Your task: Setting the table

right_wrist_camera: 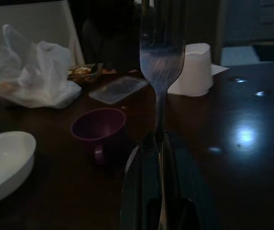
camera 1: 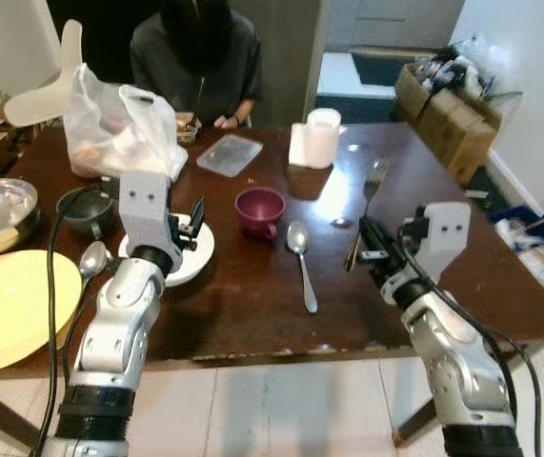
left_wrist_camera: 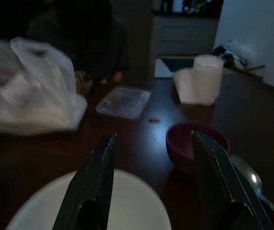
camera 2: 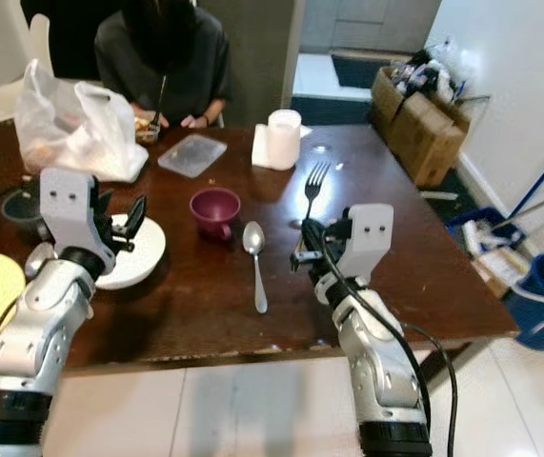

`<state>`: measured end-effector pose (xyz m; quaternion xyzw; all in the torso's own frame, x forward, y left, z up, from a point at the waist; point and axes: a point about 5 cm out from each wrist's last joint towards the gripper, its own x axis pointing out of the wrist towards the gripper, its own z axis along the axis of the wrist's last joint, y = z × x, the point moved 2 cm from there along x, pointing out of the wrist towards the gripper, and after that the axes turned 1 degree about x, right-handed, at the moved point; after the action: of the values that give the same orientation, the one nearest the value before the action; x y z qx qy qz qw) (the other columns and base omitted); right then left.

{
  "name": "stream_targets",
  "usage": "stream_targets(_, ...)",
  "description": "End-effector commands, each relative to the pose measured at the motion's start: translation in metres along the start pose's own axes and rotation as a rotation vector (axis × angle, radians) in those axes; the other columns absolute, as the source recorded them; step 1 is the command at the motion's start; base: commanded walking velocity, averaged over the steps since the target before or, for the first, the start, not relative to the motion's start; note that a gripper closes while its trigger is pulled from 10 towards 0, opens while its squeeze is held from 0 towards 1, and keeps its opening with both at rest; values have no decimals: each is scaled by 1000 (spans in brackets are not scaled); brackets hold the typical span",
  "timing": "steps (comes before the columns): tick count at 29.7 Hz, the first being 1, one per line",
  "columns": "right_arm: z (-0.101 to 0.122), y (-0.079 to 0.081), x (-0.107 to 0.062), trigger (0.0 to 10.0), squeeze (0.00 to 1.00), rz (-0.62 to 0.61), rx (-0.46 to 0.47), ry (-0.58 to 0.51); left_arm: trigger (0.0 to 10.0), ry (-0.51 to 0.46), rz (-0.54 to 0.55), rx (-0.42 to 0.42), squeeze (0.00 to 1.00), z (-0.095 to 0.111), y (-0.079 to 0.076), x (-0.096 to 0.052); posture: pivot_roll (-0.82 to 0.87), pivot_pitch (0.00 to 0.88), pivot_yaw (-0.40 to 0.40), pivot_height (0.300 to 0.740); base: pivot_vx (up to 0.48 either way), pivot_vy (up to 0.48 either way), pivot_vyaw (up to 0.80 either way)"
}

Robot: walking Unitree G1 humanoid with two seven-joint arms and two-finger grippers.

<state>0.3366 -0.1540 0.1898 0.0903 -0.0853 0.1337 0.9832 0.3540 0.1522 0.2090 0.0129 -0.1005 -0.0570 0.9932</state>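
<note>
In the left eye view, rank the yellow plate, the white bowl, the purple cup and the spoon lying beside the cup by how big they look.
1. yellow plate, largest, though cut off by the frame edge.
2. white bowl, partly hidden behind the left gripper.
3. and 4. spoon and purple cup: unsure; the spoon is longer, the cup bulkier.

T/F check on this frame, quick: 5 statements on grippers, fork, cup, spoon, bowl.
1. The right gripper is shut on the silver metal fork. True.
2. The left gripper is shut on the white round bowl. False: its fingers are spread open, above the bowl.
3. The maroon plastic cup lies tipped on its side. False: it stands upright, mouth up.
4. The silver metal spoon lies on the dark wooden table, between the cup and the fork. True.
5. The clear plastic lid sits on the cup. False: it lies flat on the table, farther back, near the seated person.
</note>
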Motion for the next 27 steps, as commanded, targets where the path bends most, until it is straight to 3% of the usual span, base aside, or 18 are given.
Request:
stream_targets(1,-4,-2,-2,10000,0,-10,9,18,10000,26,1,1,0,-6,-1,-2,-76,0,61,740,0,0,0)
stream_targets(8,-3,-3,-2,10000,0,-9,9,16,10000,13,-1,13,0,-5,-1,-2,-78,0,61,740,0,0,0)
stream_targets(19,-2,-3,-1,10000,0,-9,8,11,10000,6,-30,43,0,-4,-6,-2,-80,0,64,740,0,-457,0)
stream_targets(27,-2,-2,-2,10000,0,-9,8,12,10000,8,-34,37,0,-4,-8,-1,-84,0,69,740,0,0,0)
